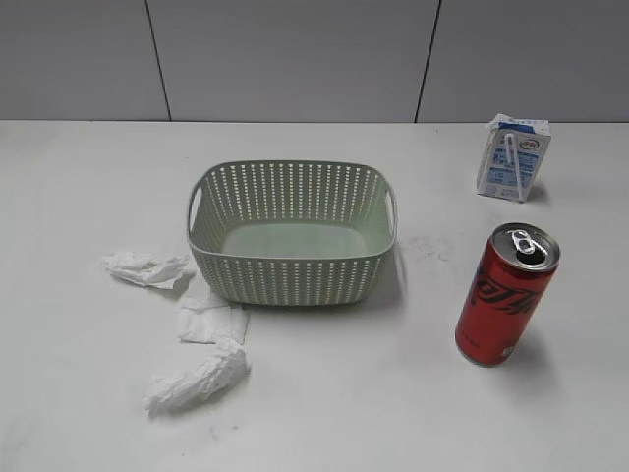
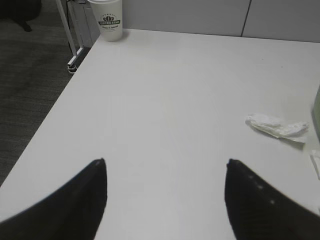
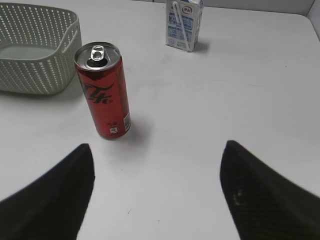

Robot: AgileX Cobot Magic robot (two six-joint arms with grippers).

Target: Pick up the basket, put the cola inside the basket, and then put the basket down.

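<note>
Currently both sets of jaws spread wide, nothing between them. Right gripper (image 3: 157,150): cola (image 3: 103,90) stands upright ahead and left of its gap, not touching. Left gripper (image 2: 165,165) over bare table (image 2: 165,100), tissue and the basket (image 1: 292,233) edge at frame right, a paper cup at far top left. Cola is a slim red can, tab end up, right of the sage slotted basket. Neither gripper shows in the exterior view.

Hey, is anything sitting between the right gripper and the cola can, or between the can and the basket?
Nothing visible. Bare table lies between the open right gripper and the cola, and between the cola and the basket. The milk carton stands behind, off both paths.
</note>
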